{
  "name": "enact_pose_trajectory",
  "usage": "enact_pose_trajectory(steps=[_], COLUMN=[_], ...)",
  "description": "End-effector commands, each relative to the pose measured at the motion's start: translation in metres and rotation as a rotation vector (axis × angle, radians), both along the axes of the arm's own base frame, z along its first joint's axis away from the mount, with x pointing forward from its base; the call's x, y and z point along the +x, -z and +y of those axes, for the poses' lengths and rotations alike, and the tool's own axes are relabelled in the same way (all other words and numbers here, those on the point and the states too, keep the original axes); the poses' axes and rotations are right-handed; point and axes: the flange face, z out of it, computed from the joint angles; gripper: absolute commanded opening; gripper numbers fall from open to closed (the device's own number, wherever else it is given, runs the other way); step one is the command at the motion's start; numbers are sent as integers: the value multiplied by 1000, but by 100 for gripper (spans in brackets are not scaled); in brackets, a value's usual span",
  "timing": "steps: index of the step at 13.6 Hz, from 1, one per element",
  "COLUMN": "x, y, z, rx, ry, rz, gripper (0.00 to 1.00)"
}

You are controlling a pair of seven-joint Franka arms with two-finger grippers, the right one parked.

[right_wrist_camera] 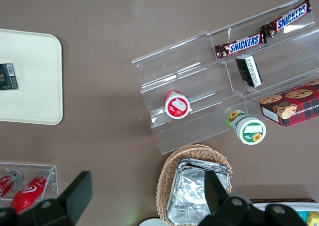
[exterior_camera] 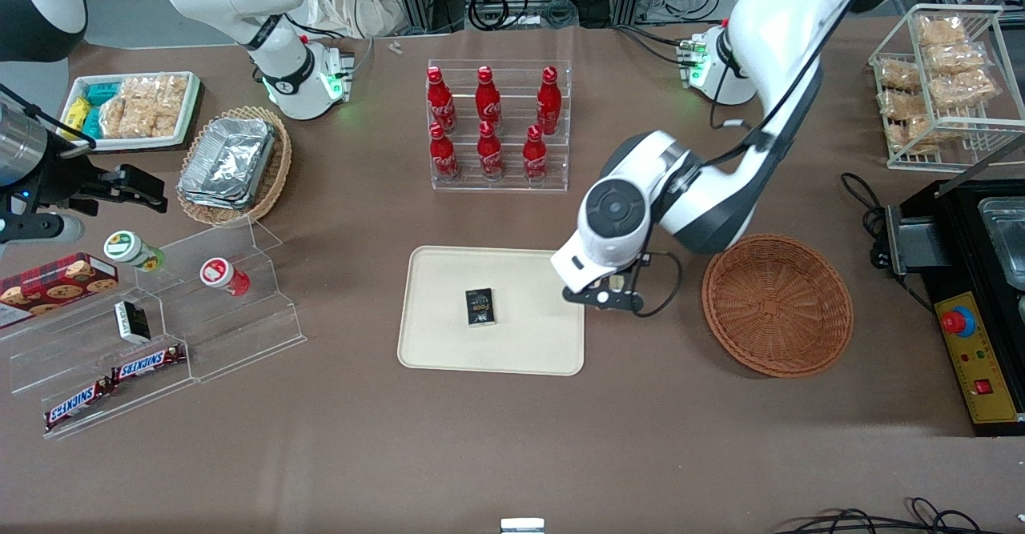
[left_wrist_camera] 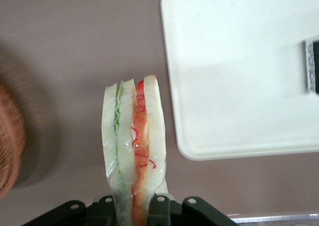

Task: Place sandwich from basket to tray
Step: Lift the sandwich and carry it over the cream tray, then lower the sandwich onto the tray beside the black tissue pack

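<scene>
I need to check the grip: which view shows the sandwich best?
The left wrist view: the sandwich shows in its lower middle, clamped in the tool near the tray. The front view hides it under the arm; the right wrist view misses it.

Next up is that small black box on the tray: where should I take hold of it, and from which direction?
Grip the black box across its two long edges, coming straight down from above. It lies flat on the tray with nothing beside it, so only those thin sides offer purchase. For now the gripper is shut on the sandwich, between the tray and the basket.
</scene>
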Motion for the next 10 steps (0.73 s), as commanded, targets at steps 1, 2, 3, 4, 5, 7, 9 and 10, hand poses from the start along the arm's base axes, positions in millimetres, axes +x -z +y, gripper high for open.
enact_pose_trajectory(steps=[1, 2, 3, 4, 5, 7, 9, 10], x=[13, 12, 13, 11, 11, 12, 13, 11], y=[25, 33, 43, 49, 57, 71, 73, 74], z=[-35, -41, -44, -53, -56, -57, -58, -58], rx=[-46, -57, -66, -90, -109, -122, -127, -127], ry=[13, 20, 21, 31, 31, 30, 29, 32], rz=[-41, -54, -55, -72, -80, -79, -81, -78], gripper=[9, 9, 7, 5, 5, 5, 13, 15])
